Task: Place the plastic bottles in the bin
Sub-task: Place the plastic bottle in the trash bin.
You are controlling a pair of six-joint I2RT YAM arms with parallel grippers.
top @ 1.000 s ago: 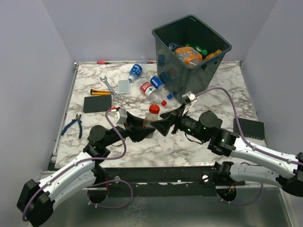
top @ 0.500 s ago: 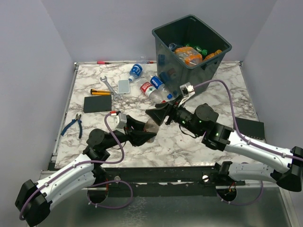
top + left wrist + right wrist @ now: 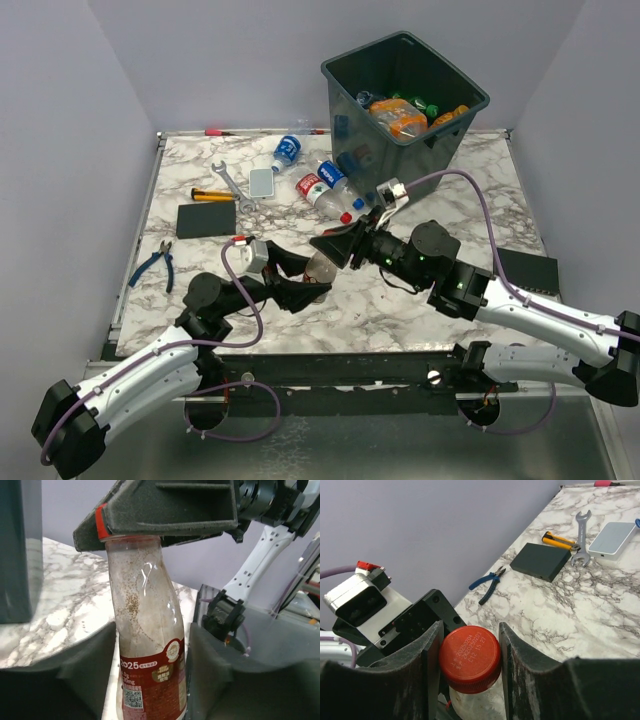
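One bottle (image 3: 320,266) seemingly in both pincers (image 3: 308,283) (image 3: 328,247)

Marbled table (image 3: 510,200), plain lilac walls (image 3: 220,60)

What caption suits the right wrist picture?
Right gripper pinches the red cap of a bottle held by the left gripper.

The bin (image 3: 352,100) stands right of centre at the back of the table (image 3: 480,200), bottles (image 3: 398,118) inside — three loose bottles (image 3: 325,190) lie just left of it. Wrench (image 3: 232,183), slab (image 3: 206,220) and pliers (image 3: 155,265) lie farther left; nearer, a lone bottle (image 3: 150,645) between left gripper (image 3: 308,286) and right gripper (image 3: 470,652).
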